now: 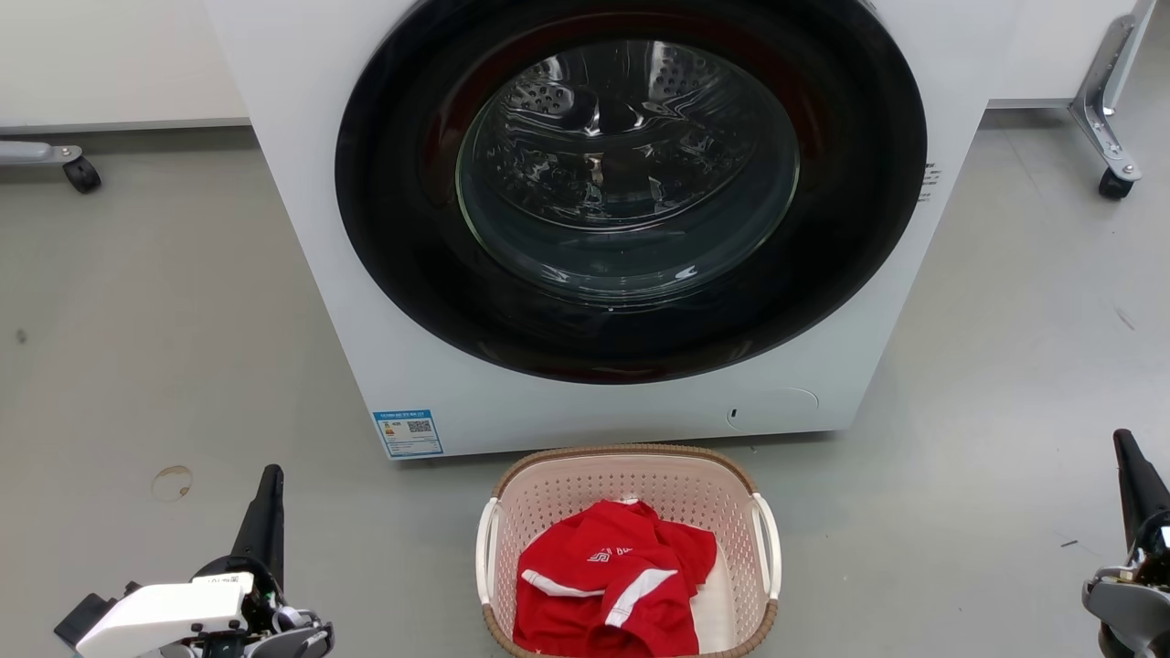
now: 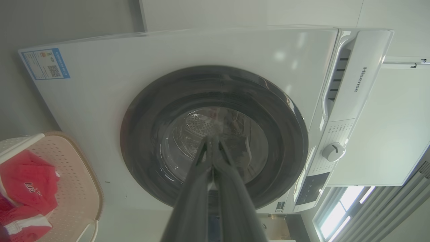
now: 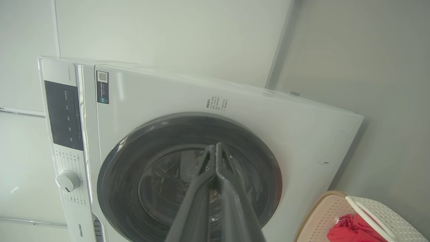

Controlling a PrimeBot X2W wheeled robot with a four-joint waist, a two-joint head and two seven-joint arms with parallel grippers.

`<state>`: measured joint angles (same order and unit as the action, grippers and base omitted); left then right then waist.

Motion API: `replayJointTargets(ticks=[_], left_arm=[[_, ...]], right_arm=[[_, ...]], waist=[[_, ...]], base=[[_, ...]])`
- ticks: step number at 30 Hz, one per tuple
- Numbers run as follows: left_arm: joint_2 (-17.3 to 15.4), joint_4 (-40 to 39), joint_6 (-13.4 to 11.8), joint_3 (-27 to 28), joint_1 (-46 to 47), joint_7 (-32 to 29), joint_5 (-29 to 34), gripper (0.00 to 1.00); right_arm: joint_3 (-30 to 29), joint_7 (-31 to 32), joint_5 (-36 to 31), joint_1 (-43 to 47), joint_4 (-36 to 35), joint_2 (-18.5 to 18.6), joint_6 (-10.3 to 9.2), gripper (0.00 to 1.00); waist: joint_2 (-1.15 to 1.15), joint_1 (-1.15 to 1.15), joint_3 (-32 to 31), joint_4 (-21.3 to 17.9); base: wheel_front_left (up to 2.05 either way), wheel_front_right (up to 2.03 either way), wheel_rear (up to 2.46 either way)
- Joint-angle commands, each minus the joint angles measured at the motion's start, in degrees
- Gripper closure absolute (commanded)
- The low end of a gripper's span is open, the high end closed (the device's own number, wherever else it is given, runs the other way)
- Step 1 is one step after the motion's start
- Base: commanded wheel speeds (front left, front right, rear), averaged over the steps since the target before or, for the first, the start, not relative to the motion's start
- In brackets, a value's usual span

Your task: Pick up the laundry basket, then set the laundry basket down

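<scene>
Left gripper [image 1: 271, 477]: I log it low at the left of the head view, both fingers pressed together and holding nothing; the left wrist view has the tips of this gripper [image 2: 211, 140] meeting in front of the washer door; it is well apart from the basket.

Right gripper [image 1: 1124, 443]: low at the far right edge of the head view, likewise pressed together with nothing between the fingers; its own wrist view shows the tips of the gripper [image 3: 215, 148] touching, again against the dark door; also well apart from the basket.

Laundry basket [image 1: 631, 451]: pale perforated plastic, brown woven-look rim, a white handle on each side; it stands on the floor [image 1: 137, 320] between my two grippers, just in front of the washer's lower edge; neither gripper touches it.

Red garment [image 1: 603, 585]: with white stripes, crumpled inside the basket.

Washer [image 1: 366, 366]: white front-loader; round dark door [image 1: 626, 164] closed, steel drum seen through the glass; blue label [image 1: 408, 432] at its lower left corner; white dial [image 2: 333, 151] on the control panel.

Castor [image 1: 82, 174]: black, on a metal leg, far left on the floor; another castor [image 1: 1115, 185] far right.
</scene>
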<state>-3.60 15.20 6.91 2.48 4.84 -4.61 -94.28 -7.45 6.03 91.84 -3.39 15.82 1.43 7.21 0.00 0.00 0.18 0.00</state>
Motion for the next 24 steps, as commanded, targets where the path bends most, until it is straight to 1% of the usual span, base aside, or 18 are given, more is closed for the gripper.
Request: replayJointTargets(ticks=[1, 24], left_arm=[[-0.74, -1.27, 0.58, 2.02, 1.17, -0.26, 0.43, 1.0], [-0.39, -1.24, 0.58, 2.51, 1.21, -0.65, 0.84, 1.0]], right_arm=[[0.94, 0.46, 0.33, -2.79, -1.8, 1.44, 0.28, 1.0], [0.94, 0.46, 0.33, -2.79, -1.8, 1.44, 0.28, 1.0]], waist=[[0.0, 0.0, 0.0, 0.0], [0.0, 0.0, 0.0, 0.0]], base=[[0.0, 0.0, 0.0], [0.0, 0.0, 0.0]])
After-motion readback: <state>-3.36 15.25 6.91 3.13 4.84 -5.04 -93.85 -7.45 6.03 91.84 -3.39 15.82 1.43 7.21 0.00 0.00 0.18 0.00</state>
